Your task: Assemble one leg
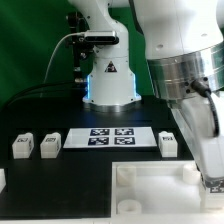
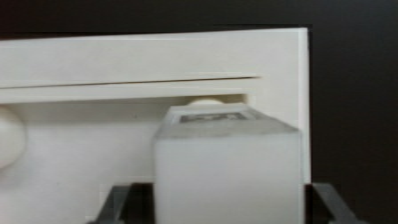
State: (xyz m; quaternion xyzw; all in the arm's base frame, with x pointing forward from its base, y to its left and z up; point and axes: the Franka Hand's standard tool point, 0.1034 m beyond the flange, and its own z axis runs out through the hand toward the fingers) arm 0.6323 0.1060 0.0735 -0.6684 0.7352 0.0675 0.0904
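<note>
My gripper [image 2: 226, 200] is shut on a leg [image 2: 222, 160], a white block-like post with a black-and-white tag on its far end. One dark finger [image 2: 125, 203] shows on each side of it. The leg's far end sits in a round socket at the corner of the large white square top [image 2: 143, 65]. In the exterior view my gripper [image 1: 212, 178] hangs low over the right end of the top [image 1: 150, 188], and the held leg is visible below it, with its tag showing.
Loose legs lie on the black table: two at the exterior view's left [image 1: 22, 146] [image 1: 50, 143] and one at its right [image 1: 168, 142]. The marker board [image 1: 112, 138] lies between them. The robot base [image 1: 108, 85] stands behind. A white piece [image 1: 2, 179] is cut off at the left edge.
</note>
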